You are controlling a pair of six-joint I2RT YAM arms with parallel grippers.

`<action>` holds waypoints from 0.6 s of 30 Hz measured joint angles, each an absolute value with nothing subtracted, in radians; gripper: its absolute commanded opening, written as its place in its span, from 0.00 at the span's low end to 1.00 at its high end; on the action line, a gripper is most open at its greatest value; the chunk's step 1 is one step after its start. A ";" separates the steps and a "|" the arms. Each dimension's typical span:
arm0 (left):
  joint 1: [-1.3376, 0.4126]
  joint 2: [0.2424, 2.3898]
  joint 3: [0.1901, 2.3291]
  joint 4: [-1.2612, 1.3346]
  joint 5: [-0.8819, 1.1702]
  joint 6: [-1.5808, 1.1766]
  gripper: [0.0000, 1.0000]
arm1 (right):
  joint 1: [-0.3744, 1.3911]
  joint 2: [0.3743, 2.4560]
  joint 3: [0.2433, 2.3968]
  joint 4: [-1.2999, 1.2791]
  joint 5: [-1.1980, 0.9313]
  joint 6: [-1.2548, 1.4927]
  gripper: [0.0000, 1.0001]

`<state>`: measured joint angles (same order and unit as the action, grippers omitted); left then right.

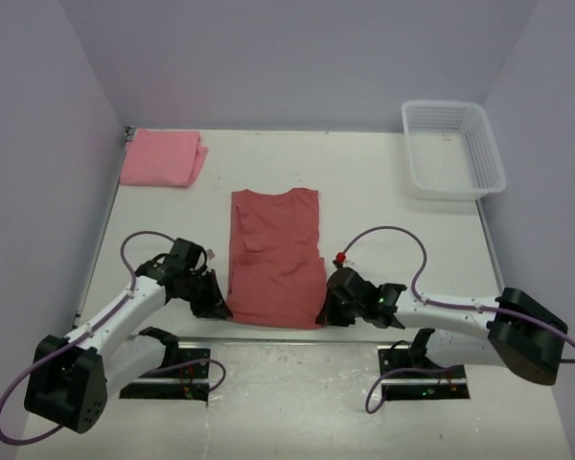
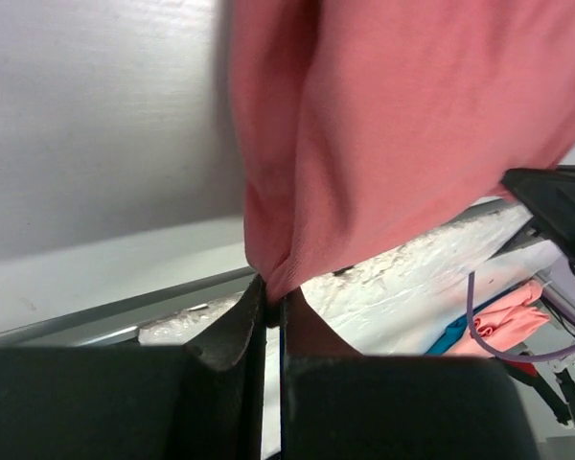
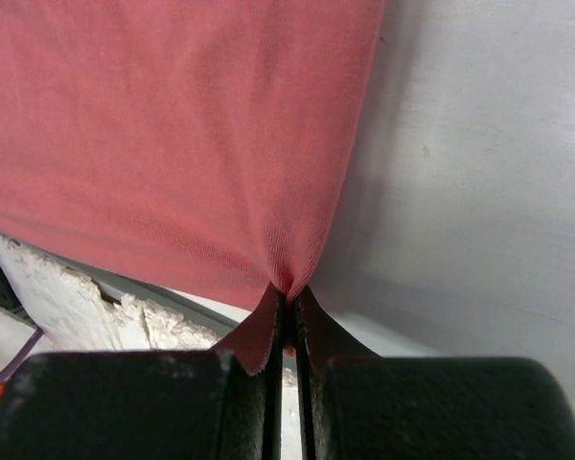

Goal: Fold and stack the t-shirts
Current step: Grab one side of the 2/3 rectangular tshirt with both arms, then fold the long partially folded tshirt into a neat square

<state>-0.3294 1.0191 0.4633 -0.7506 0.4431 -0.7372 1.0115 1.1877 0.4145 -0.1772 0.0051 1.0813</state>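
Observation:
The brick-red t-shirt (image 1: pixel 275 257) lies folded lengthwise into a long strip in the middle of the table. My left gripper (image 1: pixel 216 305) is shut on its near left corner, the cloth (image 2: pixel 393 125) pinched between the jaws. My right gripper (image 1: pixel 328 311) is shut on its near right corner, the fabric (image 3: pixel 172 134) bunched at the fingertips. The pink t-shirt (image 1: pixel 163 157) lies folded at the far left corner of the table, away from both grippers.
A white lattice basket (image 1: pixel 453 148) stands at the far right corner. The table's near edge (image 1: pixel 287 337) runs just behind both grippers. Grey walls close in the left, right and far sides.

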 measured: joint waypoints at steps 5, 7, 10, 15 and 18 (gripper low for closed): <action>-0.331 0.928 0.554 -0.780 0.419 -0.722 0.00 | 1.058 1.185 0.499 -0.281 0.043 1.070 0.00; -0.333 0.906 0.600 -0.789 0.403 -0.711 0.00 | 1.072 1.180 0.554 -0.341 0.065 1.060 0.00; -0.335 0.928 0.681 -0.797 0.374 -0.688 0.00 | 1.069 1.185 0.659 -0.431 0.098 1.020 0.00; -0.335 1.085 0.841 -0.773 0.338 -0.669 0.00 | 0.945 1.296 0.901 -0.527 0.133 0.886 0.00; -0.335 1.211 0.946 -0.735 0.328 -0.669 0.00 | 0.845 1.398 1.052 -0.562 0.136 0.799 0.00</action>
